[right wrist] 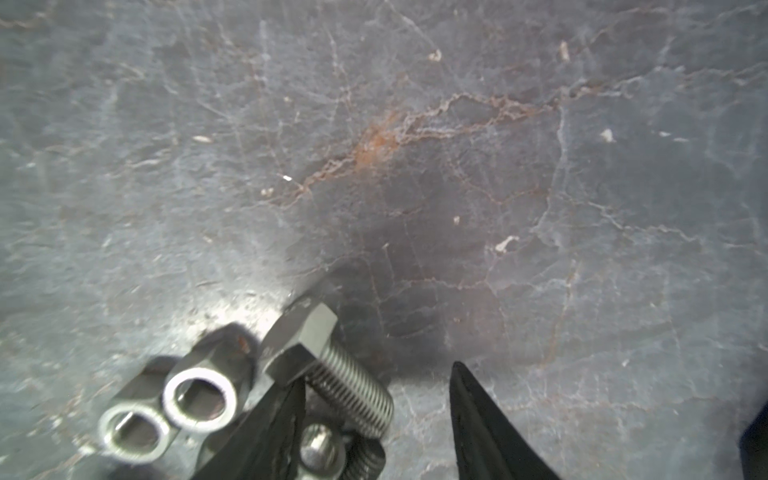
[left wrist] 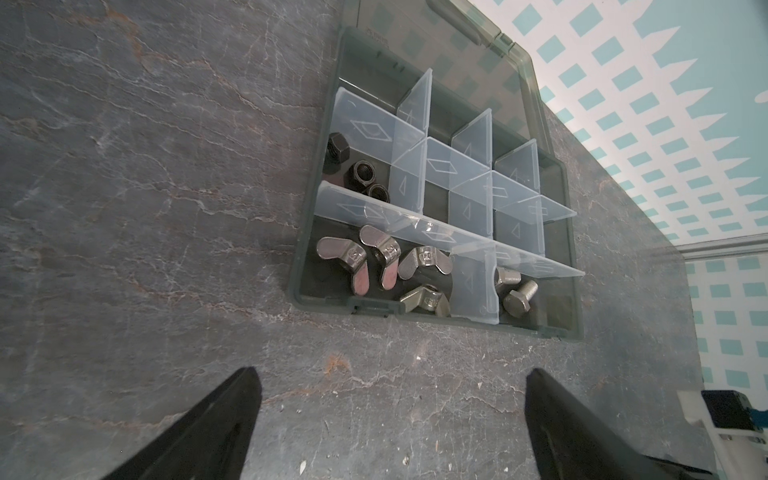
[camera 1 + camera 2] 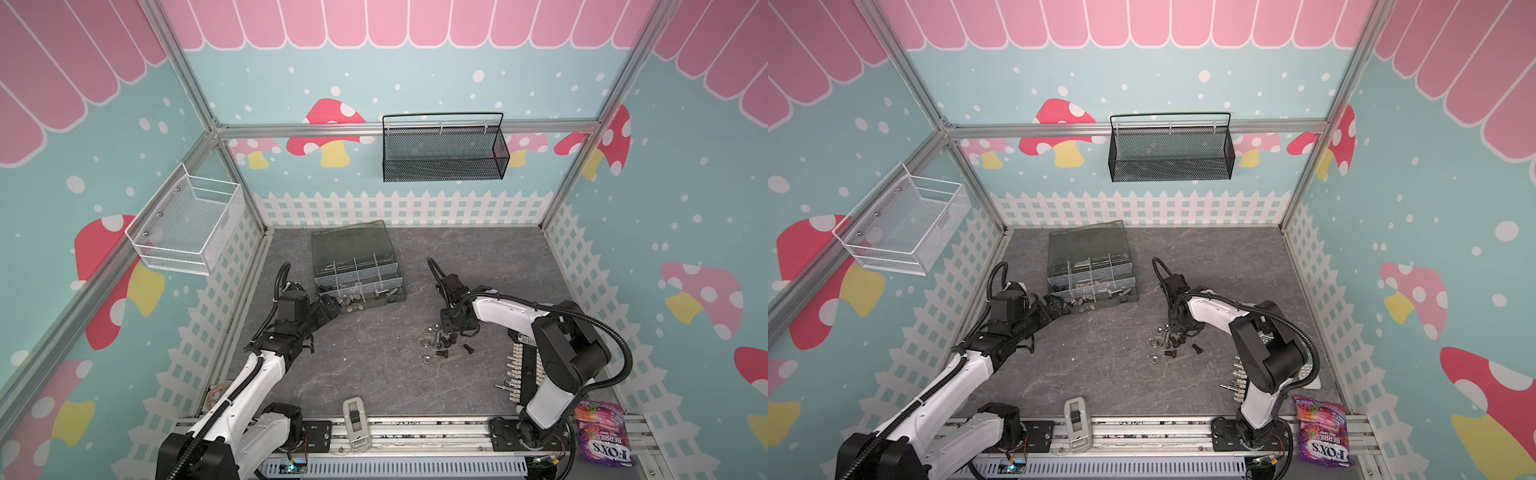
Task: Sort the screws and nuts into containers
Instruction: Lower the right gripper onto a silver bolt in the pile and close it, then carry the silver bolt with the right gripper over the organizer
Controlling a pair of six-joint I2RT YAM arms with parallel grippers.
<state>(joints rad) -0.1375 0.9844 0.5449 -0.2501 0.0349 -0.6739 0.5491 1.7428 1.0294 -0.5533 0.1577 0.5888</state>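
Observation:
The dark grey organizer box (image 3: 401, 291) (image 3: 1128, 293) stands open at the back left, its containers (image 2: 457, 166) split by pale dividers. Black hex nuts (image 2: 361, 176), silver wing nuts (image 2: 382, 262) and two silver screws (image 2: 515, 293) lie in separate compartments. My left gripper (image 3: 332, 306) (image 3: 1059, 306) (image 2: 390, 374) hovers open and empty just before the box's front left corner. Loose screws and nuts (image 3: 442, 343) (image 3: 1173, 343) lie piled right of centre. My right gripper (image 3: 451, 328) (image 3: 1177, 328) (image 1: 378, 374) is down in the pile, open, with a silver screw (image 1: 332, 365) against one finger and a gap to the other. Silver nuts (image 1: 199, 399) lie beside it.
A black holder with silver tool bits lies under the right arm. A purple candy bag (image 3: 602, 436) sits at the front right corner and a grey device (image 3: 355, 424) on the front rail. A black mesh basket (image 3: 444, 149) and a white wire basket (image 3: 187, 228) hang on the walls.

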